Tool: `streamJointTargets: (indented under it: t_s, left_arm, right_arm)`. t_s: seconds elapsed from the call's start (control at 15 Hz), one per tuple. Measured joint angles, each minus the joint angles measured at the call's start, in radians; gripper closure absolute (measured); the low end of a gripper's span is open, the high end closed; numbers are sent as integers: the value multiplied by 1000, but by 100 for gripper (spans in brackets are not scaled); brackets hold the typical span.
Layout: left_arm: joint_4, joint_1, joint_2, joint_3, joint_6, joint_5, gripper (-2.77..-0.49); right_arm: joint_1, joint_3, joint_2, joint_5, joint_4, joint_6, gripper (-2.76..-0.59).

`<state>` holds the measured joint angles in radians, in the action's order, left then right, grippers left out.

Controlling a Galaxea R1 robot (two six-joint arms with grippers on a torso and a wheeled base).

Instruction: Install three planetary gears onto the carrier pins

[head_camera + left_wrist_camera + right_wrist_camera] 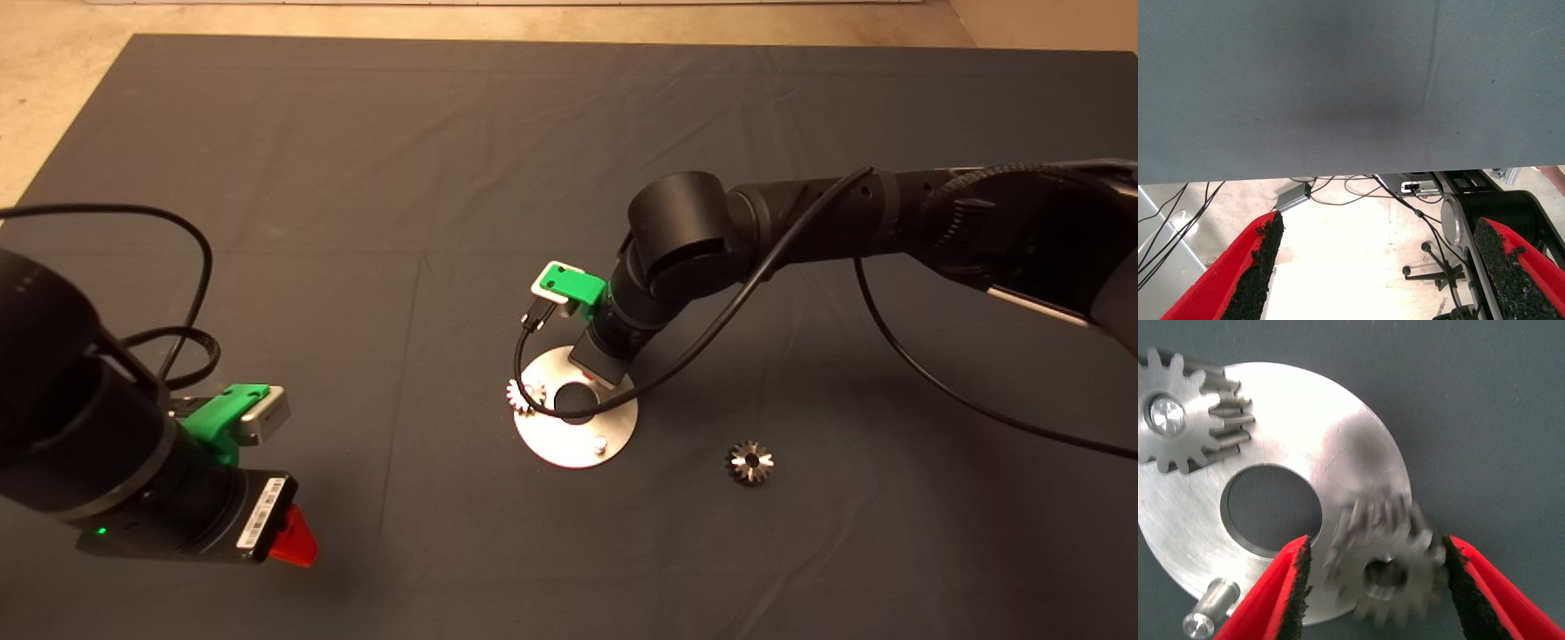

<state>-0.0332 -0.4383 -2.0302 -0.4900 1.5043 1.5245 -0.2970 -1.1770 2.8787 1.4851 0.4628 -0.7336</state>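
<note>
While over the plate (1338, 440), a planetary gear (1388, 570) between the right pincer's (1375, 587) spread fingers.

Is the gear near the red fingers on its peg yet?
Not yet. The blurred gear sits between the right gripper's open fingers, its centre hole empty, no peg showing through.

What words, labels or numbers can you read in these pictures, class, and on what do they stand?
White sticker on the left gripper body: printed lines or a code, too small to read.
Carrier plate, gears, mat and right gripper: no text to be seen.
</note>
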Motion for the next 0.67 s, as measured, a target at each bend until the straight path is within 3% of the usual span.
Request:
streamJointTargets:
  t_s: [0.4,0.67]
  left_arm:
    - [0,0,0,0,0,0,-204]
    - [0,0,0,0,0,1,-204]
  right_arm:
    - [-1,8,-11,16,0,0,-160]
    - [-30,73,-36,18,-1,-6,-182]
